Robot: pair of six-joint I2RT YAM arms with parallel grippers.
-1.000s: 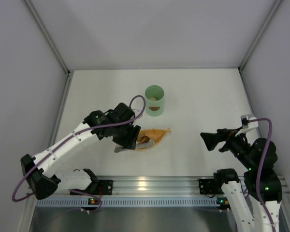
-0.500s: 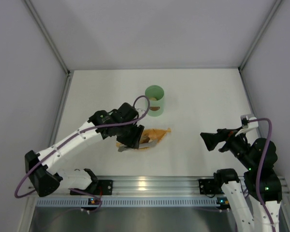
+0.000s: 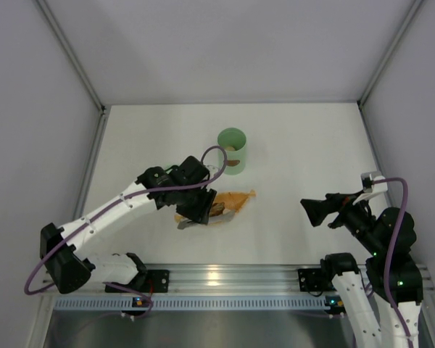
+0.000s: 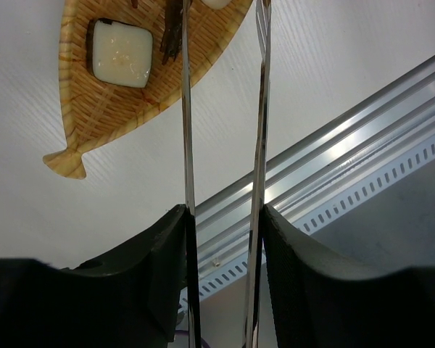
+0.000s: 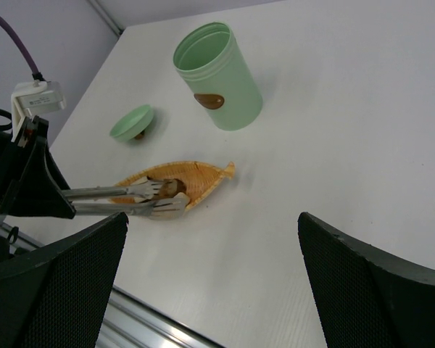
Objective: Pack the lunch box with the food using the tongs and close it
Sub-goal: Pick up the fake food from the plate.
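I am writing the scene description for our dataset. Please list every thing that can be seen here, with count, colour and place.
lunch box: one, pale green, open and upright on the table beyond the tray
lid: one, pale green, on the table, apart from the lunch box
tray: one, orange woven, leaf-shaped, near the table's middle
food: at least two pieces, a white square and a dark brown one, on the tray
tongs: one pair, silver, tips over the tray
table: one, white
rail: one, silver, along the table's near edge
left gripper: one, black, closed on the tongs
right gripper: one, black, open, holding nothing, on the right side
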